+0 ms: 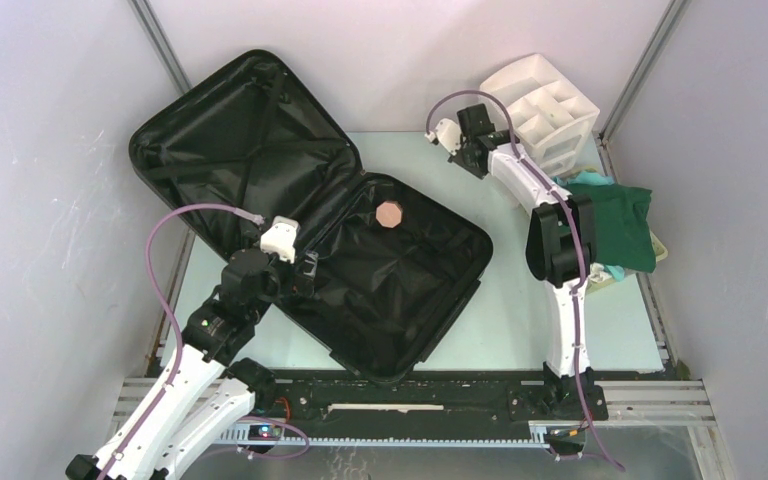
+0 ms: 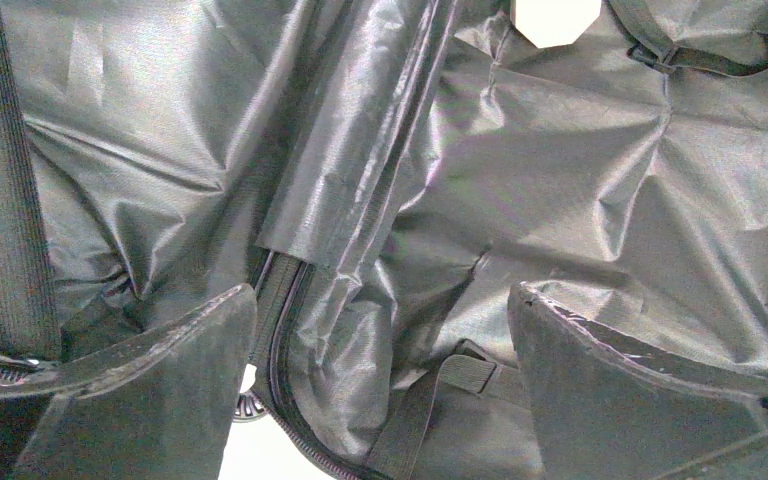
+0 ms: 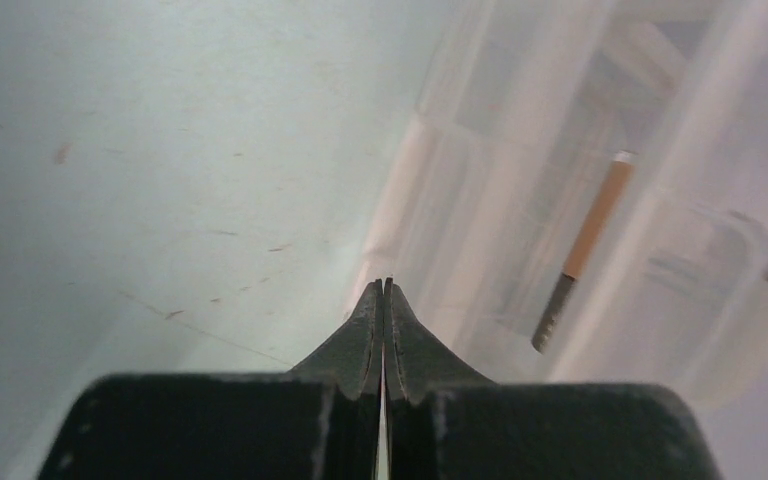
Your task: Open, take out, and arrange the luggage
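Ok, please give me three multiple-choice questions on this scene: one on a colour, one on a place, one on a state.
1. What colour is the cloth on the right? A) green B) red C) yellow
2. Where does the small brown disc lie? A) on the cloth B) inside the open suitcase C) on the floor
3. How are the right fingers? A) wide open B) shut, empty C) shut on the cloth
Answers: A, it is dark green; B, the top view shows it within the suitcase; B, the wrist view shows them pressed together.
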Robot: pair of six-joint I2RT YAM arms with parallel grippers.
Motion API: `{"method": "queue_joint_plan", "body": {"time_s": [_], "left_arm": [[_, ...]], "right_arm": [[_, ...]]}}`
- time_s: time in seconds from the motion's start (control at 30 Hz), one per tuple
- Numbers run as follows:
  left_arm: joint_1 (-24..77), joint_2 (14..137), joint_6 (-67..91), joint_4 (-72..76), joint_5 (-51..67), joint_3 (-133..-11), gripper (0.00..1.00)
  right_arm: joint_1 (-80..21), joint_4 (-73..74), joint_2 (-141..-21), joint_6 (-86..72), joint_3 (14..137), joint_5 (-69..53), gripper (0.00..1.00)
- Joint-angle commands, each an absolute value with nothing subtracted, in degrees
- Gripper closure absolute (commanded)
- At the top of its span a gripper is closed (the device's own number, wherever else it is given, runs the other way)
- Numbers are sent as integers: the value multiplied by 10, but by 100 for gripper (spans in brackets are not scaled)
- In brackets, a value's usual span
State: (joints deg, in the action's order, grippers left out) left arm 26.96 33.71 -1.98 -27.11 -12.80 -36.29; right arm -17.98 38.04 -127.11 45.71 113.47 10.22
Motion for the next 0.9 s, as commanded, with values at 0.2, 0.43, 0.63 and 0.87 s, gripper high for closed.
{"method": "queue_joint_plan", "body": {"time_s": [0.2, 0.43, 0.63, 0.87], "left_arm": [[265, 335, -29, -252, -120, -350, 0], [265, 331, -29, -252, -120, -351, 0], [265, 331, -23, -257, -115, -358, 0], [265, 343, 116, -276, -29, -459, 0]], "right_arm": [[-148, 324, -1276, 479, 1190, 169, 100], [-132, 336, -1280, 477, 1199, 161, 100], [-145, 385, -1233, 453, 1194, 110, 100], [-168, 445, -1095, 423, 1157, -21, 100]]}}
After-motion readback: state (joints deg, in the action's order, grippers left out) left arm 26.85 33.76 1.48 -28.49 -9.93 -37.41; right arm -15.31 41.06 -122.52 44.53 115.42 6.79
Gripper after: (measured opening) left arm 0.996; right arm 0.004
